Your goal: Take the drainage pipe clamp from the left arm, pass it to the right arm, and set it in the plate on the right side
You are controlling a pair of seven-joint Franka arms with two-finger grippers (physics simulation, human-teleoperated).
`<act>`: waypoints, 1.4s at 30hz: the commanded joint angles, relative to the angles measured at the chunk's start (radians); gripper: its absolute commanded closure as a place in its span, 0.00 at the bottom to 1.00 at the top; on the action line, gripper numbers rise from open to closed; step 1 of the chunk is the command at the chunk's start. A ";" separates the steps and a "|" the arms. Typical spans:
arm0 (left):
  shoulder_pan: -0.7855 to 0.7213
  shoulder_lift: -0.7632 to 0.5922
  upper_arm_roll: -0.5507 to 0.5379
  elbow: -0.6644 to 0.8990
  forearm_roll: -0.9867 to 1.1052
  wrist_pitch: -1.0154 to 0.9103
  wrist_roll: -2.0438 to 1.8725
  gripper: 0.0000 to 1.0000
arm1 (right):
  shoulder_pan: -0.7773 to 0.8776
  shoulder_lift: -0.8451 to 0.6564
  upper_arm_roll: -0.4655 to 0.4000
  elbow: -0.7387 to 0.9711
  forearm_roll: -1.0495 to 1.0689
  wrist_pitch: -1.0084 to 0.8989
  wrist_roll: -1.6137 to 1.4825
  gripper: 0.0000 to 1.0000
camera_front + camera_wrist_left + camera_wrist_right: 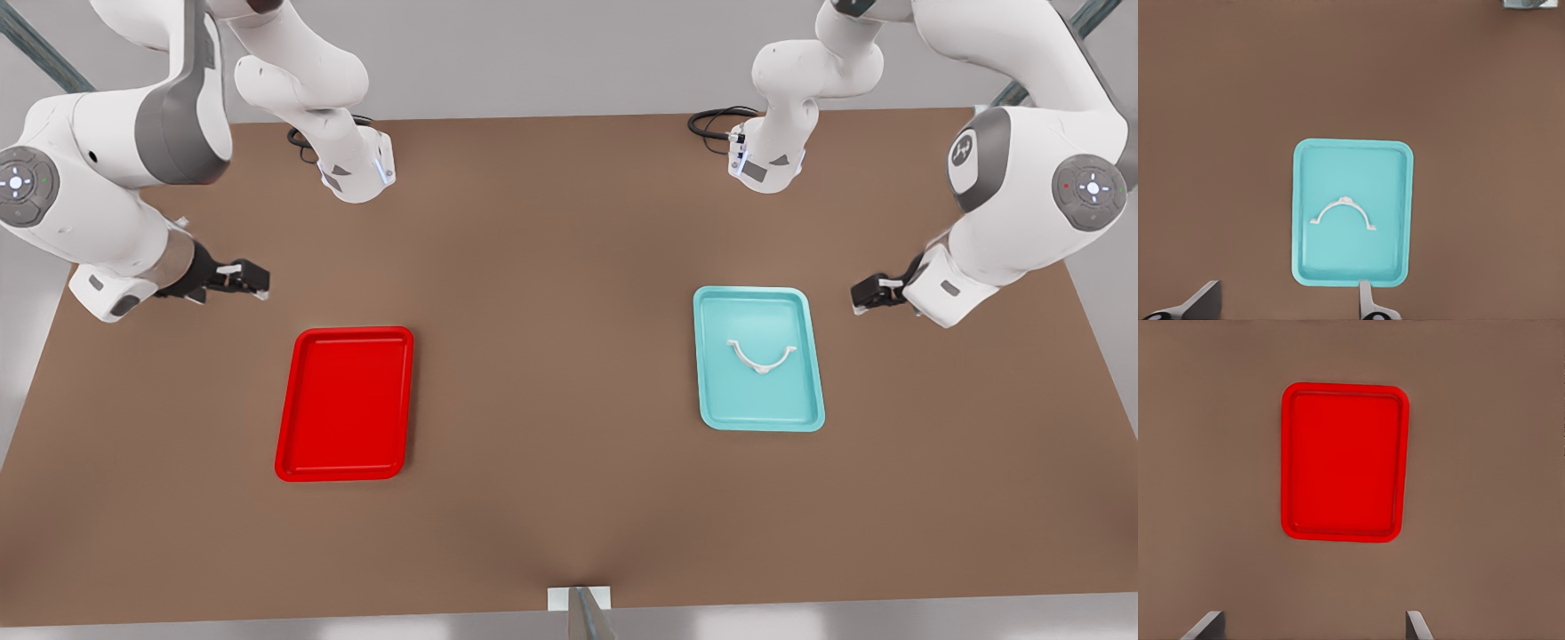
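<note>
My left gripper (861, 295) hovers beside the teal tray (717, 391), fingers wide; the drainage pipe clamp (761, 357) lies inside it. My right gripper (256, 280) hangs above the plate (343, 404), fingers spread.

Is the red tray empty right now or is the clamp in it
Empty. The red tray shows a bare floor; the clamp lies in the teal tray, with neither gripper holding it.
</note>
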 commanded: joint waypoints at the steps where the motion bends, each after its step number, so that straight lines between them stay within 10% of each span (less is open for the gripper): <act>1: 0.008 0.017 0.000 0.002 0.000 0.071 0.052 0.00 | 0.006 -0.001 0.000 0.000 0.001 0.036 0.026 0.00; 6: 0.006 0.149 -0.002 -0.009 -0.022 0.143 0.432 0.00 | 0.008 -0.001 0.000 0.000 0.001 0.036 0.026 0.00; 18: 0.019 0.080 0.000 -0.685 -0.045 0.856 0.696 0.00 | 0.008 -0.001 0.002 0.000 0.001 0.036 0.019 0.00; 26: -0.007 0.098 -0.003 -0.866 -0.077 1.052 0.694 0.00 | 0.006 -0.001 0.000 0.000 0.001 0.036 0.017 0.00; 39: -0.001 0.205 -0.002 -0.908 -0.082 1.187 0.694 0.05 | 0.006 -0.001 0.000 -0.001 0.001 0.031 0.011 0.00; 42: -0.001 0.213 -0.002 -0.908 -0.082 1.187 0.694 0.22 | 0.006 -0.001 0.000 -0.001 0.001 0.031 0.011 0.00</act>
